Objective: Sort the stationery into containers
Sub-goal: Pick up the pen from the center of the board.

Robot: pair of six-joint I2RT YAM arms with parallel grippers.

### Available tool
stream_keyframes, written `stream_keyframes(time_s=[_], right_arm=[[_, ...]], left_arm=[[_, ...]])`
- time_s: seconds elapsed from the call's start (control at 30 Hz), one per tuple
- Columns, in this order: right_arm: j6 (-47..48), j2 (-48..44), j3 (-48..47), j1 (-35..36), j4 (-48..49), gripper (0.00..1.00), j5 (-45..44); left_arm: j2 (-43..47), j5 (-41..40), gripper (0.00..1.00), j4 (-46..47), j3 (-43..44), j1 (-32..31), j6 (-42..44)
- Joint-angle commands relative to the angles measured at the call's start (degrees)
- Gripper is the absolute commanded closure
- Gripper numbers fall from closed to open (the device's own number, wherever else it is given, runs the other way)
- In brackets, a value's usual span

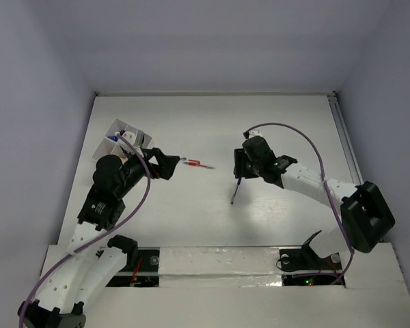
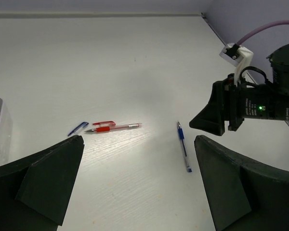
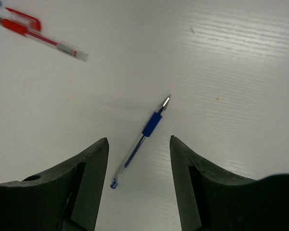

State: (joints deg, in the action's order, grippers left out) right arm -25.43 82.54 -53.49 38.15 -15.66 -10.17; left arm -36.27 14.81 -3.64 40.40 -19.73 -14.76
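Looking outward from the near edge of the white table (image 1: 191,219), I am seeing the blue pen (image 3: 143,138) first. It is lying flat on the table, right of centre. The right gripper (image 1: 239,172) is hovering just above it, reaching in from the right. Its fingers are standing apart with the pen lying in the gap between them. Neither finger is touching the pen, and nothing is being held. A purple cable (image 1: 287,126) is looping over the right arm (image 1: 307,181).

Slightly farther out, left of centre, the left gripper (image 1: 171,165) is pointing to the right across the table. Its fingers are spread wide and are gripping nothing. Just beyond its fingertips, between the two grippers, the red pen (image 2: 114,127) is lying flat, well apart from the blue pen. A loose red cap (image 2: 104,123) is resting just beside it, and a small blue piece (image 2: 78,128) is lying near its tip.

Farthest from me, behind the left gripper at the left side of the table, the white box (image 1: 118,127) is standing with its open compartments facing up. Something blue is sitting inside it, too small for me to tell what it is.
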Motion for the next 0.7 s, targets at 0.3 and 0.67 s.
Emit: stream_keyframes(time_s=[0.3, 0.67], right_arm=[[-2.69, 13.41, -4.86, -0.71, -4.91, 0.54, -1.87], [-3.13, 20.20, -5.57, -0.71, -3.94, 0.97, -0.81]], left_arm=[[-2.93, 7.34, 0.01, 1.80, -0.24, 0.65, -0.44], [-4.77, 11.20, 0.31, 2.41, -0.59, 0.65, -0.70]])
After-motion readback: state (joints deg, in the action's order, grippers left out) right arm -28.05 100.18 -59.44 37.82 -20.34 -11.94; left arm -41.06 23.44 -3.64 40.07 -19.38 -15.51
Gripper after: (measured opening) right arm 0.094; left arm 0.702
